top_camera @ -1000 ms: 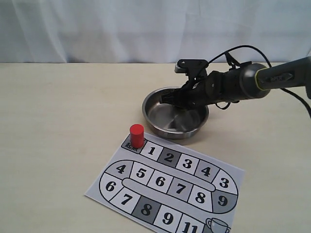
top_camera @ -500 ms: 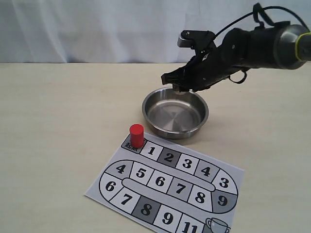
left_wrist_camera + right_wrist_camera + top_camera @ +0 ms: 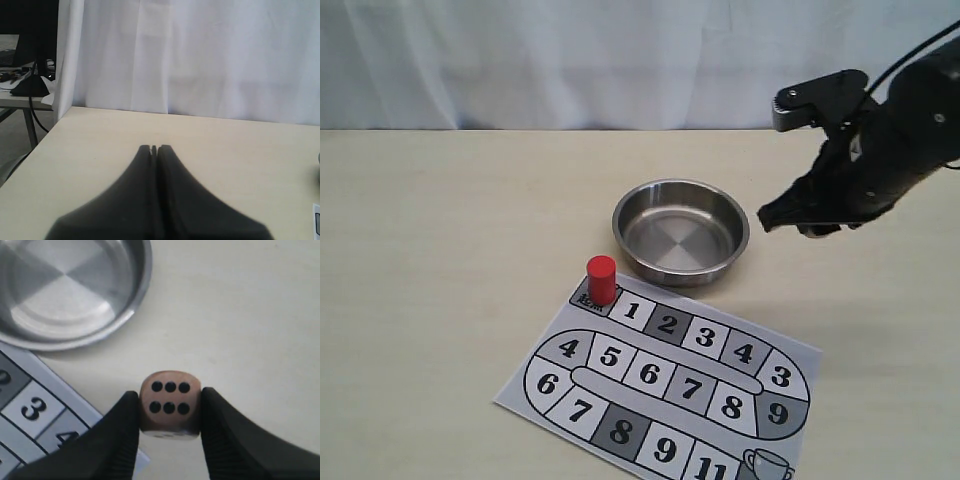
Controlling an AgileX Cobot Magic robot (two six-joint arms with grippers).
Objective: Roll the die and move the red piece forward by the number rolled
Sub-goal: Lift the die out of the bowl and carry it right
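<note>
Roll step in hand: right gripper, raised just beside the bowl, clamps the die; red piece stands near the bowl; left gripper pinched closed on nothing; next probably release die away from bowl.

Die: pale beige-brown, wood-like; visible face has six black pips in two rows of three.
Red piece: plain red, no marking.
Bowl: shiny silver metal, fan-shaped light and dark reflections on floor.
Board: white sheet, black-outlined track; squares white, light grey and dark grey, with bold black numerals; cup drawing in black line at corner.
Table: pale beige, faint grain.
Curtain: white.
Right gripper, left gripper: black.
</note>
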